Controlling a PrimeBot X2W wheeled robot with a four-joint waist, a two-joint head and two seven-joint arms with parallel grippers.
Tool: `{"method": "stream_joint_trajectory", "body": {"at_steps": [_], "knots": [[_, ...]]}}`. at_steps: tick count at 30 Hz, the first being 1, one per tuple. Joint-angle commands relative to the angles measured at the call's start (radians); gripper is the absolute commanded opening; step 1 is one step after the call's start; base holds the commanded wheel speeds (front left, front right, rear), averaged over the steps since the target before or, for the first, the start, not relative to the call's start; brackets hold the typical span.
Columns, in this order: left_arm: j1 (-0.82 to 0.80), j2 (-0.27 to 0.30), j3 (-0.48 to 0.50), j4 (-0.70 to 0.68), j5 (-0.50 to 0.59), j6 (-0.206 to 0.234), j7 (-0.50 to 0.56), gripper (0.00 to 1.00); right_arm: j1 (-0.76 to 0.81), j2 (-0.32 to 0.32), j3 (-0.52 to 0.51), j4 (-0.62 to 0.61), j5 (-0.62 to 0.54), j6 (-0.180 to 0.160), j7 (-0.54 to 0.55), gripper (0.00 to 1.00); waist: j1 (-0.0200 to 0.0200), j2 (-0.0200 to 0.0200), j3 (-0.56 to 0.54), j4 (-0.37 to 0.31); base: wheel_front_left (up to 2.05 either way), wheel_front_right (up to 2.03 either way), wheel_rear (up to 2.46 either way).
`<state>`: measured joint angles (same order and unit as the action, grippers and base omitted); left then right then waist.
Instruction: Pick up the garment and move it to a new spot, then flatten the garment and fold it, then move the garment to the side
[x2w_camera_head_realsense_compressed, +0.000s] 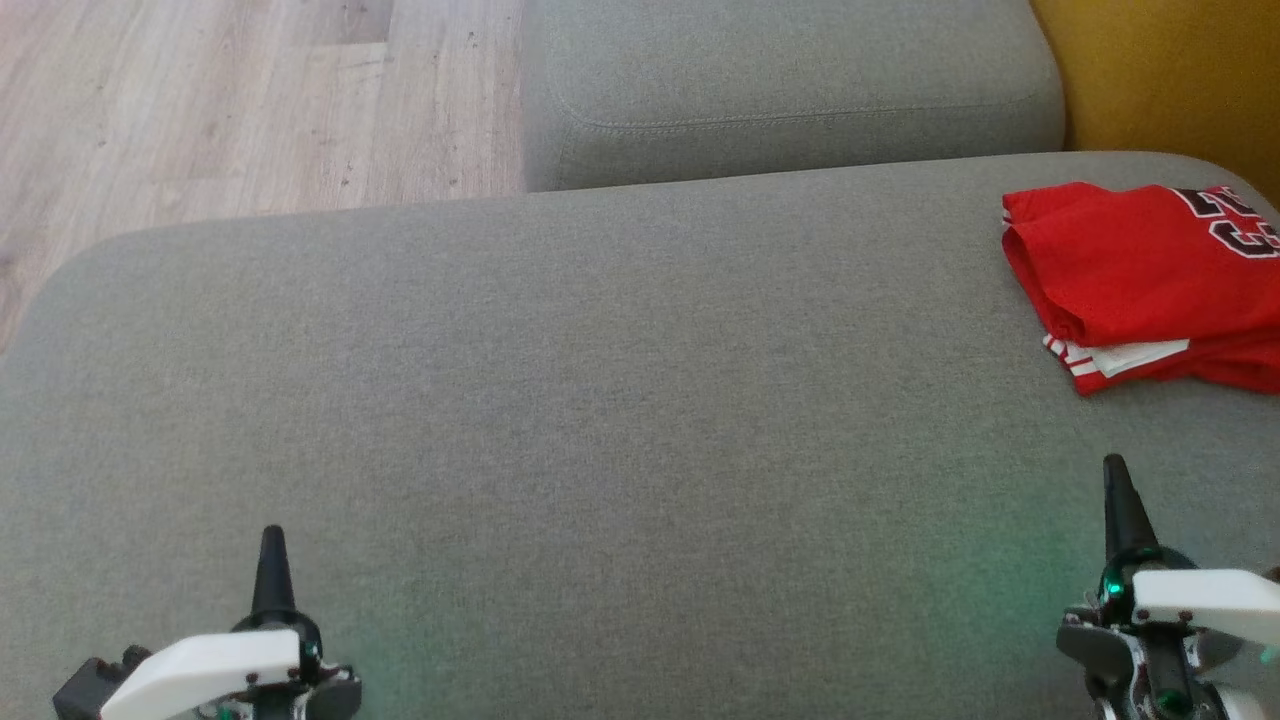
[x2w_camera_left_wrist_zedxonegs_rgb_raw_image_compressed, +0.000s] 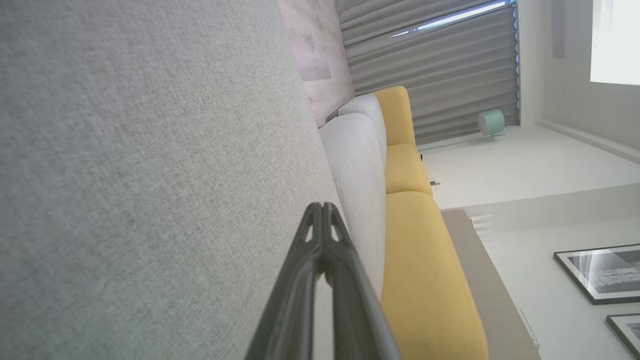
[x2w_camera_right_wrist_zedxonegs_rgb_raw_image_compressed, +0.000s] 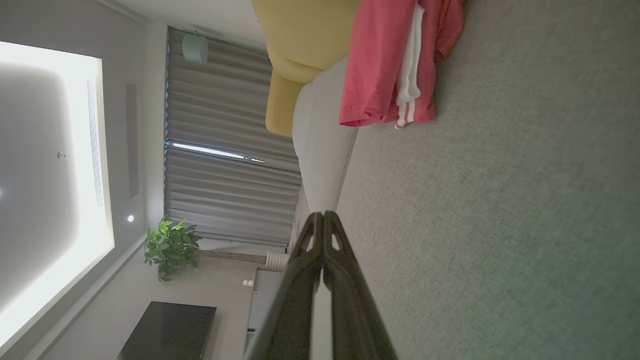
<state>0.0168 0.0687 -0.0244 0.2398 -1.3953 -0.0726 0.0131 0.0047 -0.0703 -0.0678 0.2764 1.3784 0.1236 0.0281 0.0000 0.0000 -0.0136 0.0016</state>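
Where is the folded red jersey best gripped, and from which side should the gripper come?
Probably the near left corner of the red jersey, where stacked layers and striped trim end together, so one pinch could catch all. Come with the right gripper, nearest and now shut, from the bare grey cushion side; the jersey's right part runs out of view.

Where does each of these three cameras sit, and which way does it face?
Head: on the head, looking down at the sofa; both jaws at the bottom corners.
Left wrist: on that arm, along its shut jaws, toward yellow cushions.
Right wrist: on that arm, along its shut jaws, toward the jersey.
Shared: head and right wrist both show the jersey.
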Motion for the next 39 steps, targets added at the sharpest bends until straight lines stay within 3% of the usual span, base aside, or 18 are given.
{"method": "stream_joint_trajectory", "body": {"at_steps": [1,21,39], "knots": [[-0.066,0.013,0.044,-0.023,-0.036,-0.017,0.011,0.0,-0.067,-0.002,0.01,-0.033,0.04,0.006,0.01,0.0,0.0001,0.0,0.002,0.0,0.0,0.0,0.0],[-0.122,0.011,0.098,0.003,-0.247,-0.058,0.068,0.0,-0.11,0.003,-0.022,-0.033,0.25,0.007,0.066,0.0,0.0,0.0,0.017,-0.002,0.0,0.0,0.0],[-0.122,0.005,0.106,0.004,-0.24,-0.058,0.074,0.0,-0.111,0.007,-0.028,-0.033,0.245,0.007,0.07,0.0,0.0,0.0,0.017,-0.002,0.0,0.0,0.0]]}}
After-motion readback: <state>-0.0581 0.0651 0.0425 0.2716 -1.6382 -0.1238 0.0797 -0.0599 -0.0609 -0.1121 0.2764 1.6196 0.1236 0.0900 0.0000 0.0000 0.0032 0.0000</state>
